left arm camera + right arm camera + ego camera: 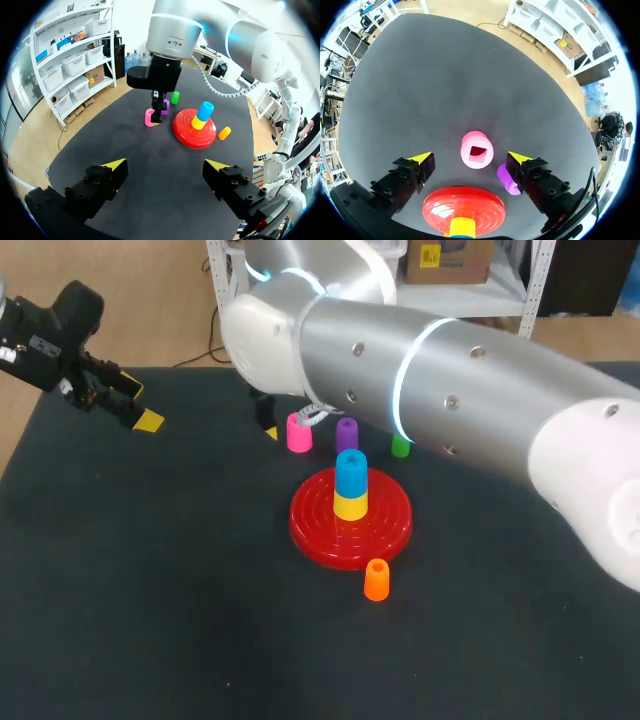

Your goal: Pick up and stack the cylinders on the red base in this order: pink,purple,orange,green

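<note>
The right gripper [470,158] is hovering, fingers spread, with the pink cylinder [477,149] standing untouched between them, upper middle of the head view. The left gripper [140,406] is hanging upper-left, fingers apart.

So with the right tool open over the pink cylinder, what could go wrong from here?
1. The purple cylinder stands close beside the pink cylinder, next to one finger of the right tool; coming down could knock it over.
2. The red base already carries a yellow piece and a blue piece, so pink must land on a taller stack, which might tip if placed off-centre.
</note>
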Controlling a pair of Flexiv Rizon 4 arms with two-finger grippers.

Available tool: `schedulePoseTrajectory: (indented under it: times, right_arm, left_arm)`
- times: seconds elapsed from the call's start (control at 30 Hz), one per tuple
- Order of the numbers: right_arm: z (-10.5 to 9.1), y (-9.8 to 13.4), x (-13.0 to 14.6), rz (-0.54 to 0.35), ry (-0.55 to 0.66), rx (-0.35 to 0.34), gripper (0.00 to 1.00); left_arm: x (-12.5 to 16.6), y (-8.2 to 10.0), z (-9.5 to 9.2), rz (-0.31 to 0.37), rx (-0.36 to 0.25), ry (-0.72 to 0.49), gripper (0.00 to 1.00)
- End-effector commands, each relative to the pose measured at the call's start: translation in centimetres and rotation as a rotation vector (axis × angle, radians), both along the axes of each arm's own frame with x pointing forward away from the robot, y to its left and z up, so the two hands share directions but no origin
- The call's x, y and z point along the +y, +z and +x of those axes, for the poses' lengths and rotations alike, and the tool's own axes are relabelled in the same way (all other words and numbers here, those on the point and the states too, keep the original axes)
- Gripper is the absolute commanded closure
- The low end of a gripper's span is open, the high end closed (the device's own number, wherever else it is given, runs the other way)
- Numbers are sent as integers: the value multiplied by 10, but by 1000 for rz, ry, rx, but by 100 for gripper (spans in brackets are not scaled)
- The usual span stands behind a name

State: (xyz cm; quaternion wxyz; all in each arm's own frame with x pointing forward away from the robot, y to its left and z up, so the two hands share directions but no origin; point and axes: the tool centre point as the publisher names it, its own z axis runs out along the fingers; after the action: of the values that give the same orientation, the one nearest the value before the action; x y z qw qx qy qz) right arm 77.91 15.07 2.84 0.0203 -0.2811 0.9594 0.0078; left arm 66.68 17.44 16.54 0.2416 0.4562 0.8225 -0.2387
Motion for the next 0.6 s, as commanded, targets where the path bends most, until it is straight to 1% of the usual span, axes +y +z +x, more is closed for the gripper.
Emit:
schedulePoseTrajectory:
  times: [0.03, 0.07, 0.17, 0.23, 0.33, 0.37, 0.4, 0.43, 0.5, 0.53, 0.57, 0.6]
  right_arm:
    - [5, -2, -1, 0, -11, 5, 13]
    - [6, -3, -1, 0, -13, 6, 15]
    - [7, -4, -1, 0, -22, 9, 14]
    - [9, -6, 0, 1, -26, 10, 16]
    - [11, -7, 0, 3, -33, 12, 23]
    - [12, -8, 0, 3, -34, 12, 28]
    - [12, -8, 0, 4, -35, 12, 37]
    - [13, -8, 0, 6, -36, 13, 52]
    - [13, -8, 0, 9, -40, 15, 65]
    - [13, -8, 0, 11, -45, 16, 75]
    - [13, -8, 0, 12, -47, 16, 91]
    - [13, -7, -1, 12, -49, 15, 100]
  left_arm:
    - [1, -1, -1, -2, -3, -1, 0]
    - [1, -1, -1, -2, -3, -1, 0]
    - [1, -1, -1, -2, -3, -1, 0]
    - [1, -1, -1, -2, -3, -1, 0]
    - [1, -1, -1, -2, -3, -1, 0]
    - [1, -1, -1, -2, -3, -1, 0]
    - [1, -1, -1, -2, -3, -1, 0]
    - [1, -1, -1, -2, -3, -1, 0]
    - [1, -1, -1, -2, -3, -1, 0]
    - [1, -1, -1, -2, -3, -1, 0]
    - [1, -1, -1, -2, -3, -1, 0]
    - [1, -1, -1, -2, -3, -1, 0]
